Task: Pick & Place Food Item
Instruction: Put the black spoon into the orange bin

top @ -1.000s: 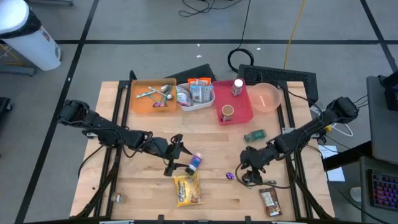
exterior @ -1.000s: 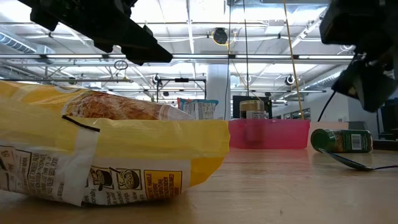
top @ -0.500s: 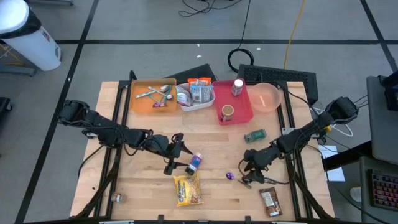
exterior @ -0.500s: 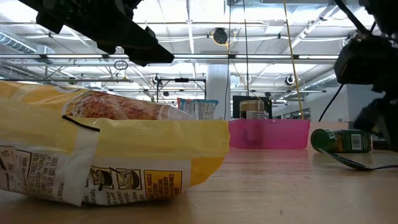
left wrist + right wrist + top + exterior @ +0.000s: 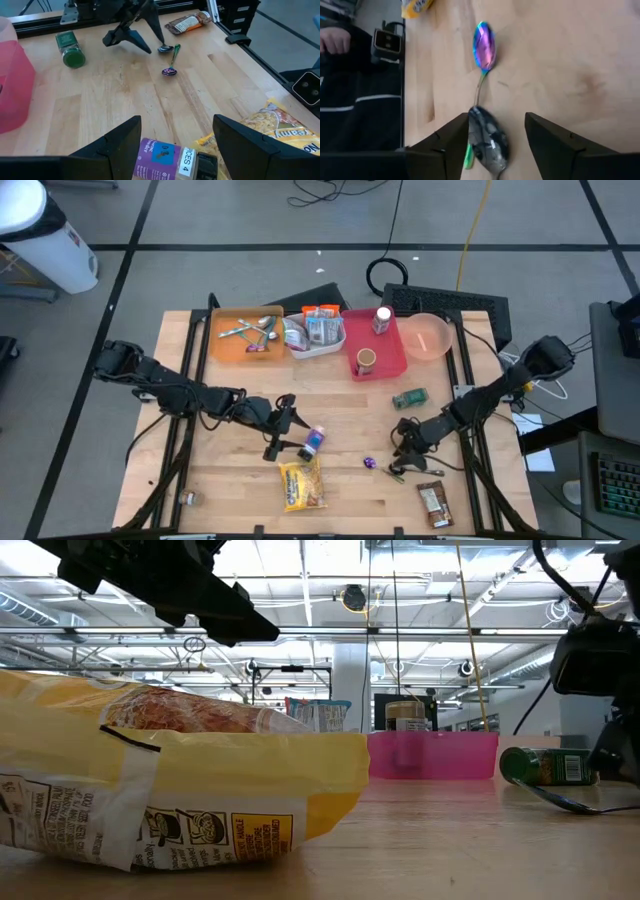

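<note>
- While both arms reach inward over the bench [image 5: 340, 395], the right pincer [image 5: 402, 464] sits low at the lower right of the high view, fingers [image 5: 554, 145] apart, straddling a dark spoon bowl [image 5: 489, 140] without clamping it.
- An iridescent spoon [image 5: 484, 46] lies just beyond that bowl on the bare wood.
- Left pincer [image 5: 284, 442] hovers left of centre, fingers [image 5: 112, 147] apart, just above a small blue-labelled bottle [image 5: 314, 441]; nothing is clamped.
- Yellow food bag [image 5: 301, 485] lies flat at lower centre, directly below the bottle.
- Brown snack packet [image 5: 434, 504] lies at the lower right corner, near the right pincer.
- Green jar [image 5: 409, 397] lies on its side above the right pincer.
- Red bin [image 5: 390, 360], orange tray [image 5: 225, 345] and pink bowl [image 5: 430, 337] line the upper edge.
</note>
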Tool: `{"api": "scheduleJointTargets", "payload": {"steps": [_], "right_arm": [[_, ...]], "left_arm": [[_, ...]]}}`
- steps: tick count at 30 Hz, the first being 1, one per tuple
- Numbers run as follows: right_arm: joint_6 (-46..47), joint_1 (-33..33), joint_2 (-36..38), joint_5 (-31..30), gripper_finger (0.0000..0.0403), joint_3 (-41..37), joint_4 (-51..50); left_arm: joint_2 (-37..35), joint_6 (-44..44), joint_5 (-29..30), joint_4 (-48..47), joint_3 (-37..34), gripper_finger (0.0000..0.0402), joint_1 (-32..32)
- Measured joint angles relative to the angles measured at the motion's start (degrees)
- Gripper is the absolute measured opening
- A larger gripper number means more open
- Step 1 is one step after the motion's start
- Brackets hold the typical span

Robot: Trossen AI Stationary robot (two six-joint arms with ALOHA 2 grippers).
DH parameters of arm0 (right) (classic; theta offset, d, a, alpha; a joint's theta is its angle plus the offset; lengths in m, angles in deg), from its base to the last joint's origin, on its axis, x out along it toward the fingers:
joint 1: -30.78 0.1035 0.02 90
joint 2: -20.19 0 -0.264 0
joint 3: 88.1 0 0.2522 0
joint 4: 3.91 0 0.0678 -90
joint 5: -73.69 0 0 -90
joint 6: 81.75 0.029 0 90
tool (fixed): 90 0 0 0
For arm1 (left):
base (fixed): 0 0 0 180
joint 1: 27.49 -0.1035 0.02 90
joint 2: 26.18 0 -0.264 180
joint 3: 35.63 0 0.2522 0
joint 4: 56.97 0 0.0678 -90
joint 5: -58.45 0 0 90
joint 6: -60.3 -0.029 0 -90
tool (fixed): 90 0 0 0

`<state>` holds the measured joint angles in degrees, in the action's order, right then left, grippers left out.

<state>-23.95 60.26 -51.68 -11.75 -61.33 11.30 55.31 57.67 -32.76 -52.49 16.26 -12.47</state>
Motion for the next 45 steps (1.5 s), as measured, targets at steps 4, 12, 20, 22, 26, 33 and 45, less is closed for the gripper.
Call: {"api": "scheduleJointTargets", "payload": {"steps": [4,12,20,22,26,33,45], "right_arm": [[0.02,1.28,-2.73,0.0,0.0158,1.7,0.13],[-0.66,1.43,-8.33,-0.07,0.014,4.3,0.57],[-3.33,1.43,-8.84,1.52,0.0127,4.8,-0.04],[-3.63,1.43,-8.85,1.56,0.0115,4.84,-0.35],[-4.38,1.43,-8.86,1.78,0.0078,4.84,-0.43],[-5.02,1.43,-8.86,3.13,0.0009,4.82,-0.7],[-8.53,0.91,-8.97,3.41,0.0003,4.73,-0.55]], "left_arm": [[0.0,0.1,0.2,0.0,0.0,0.0253,0.01],[0.0,0.23,0.22,0.0,0.0,0.0253,0.0],[0.02,0.1,0.26,-0.02,0.0,0.0253,-0.01],[0.02,0.08,0.26,-0.02,0.0,0.0253,0.01],[0.02,0.03,0.26,-0.02,0.0,0.0253,0.0],[0.04,-0.12,0.3,-0.02,0.0,0.0253,0.01],[0.04,-0.14,0.57,-0.03,0.0,0.0253,0.01]]}}
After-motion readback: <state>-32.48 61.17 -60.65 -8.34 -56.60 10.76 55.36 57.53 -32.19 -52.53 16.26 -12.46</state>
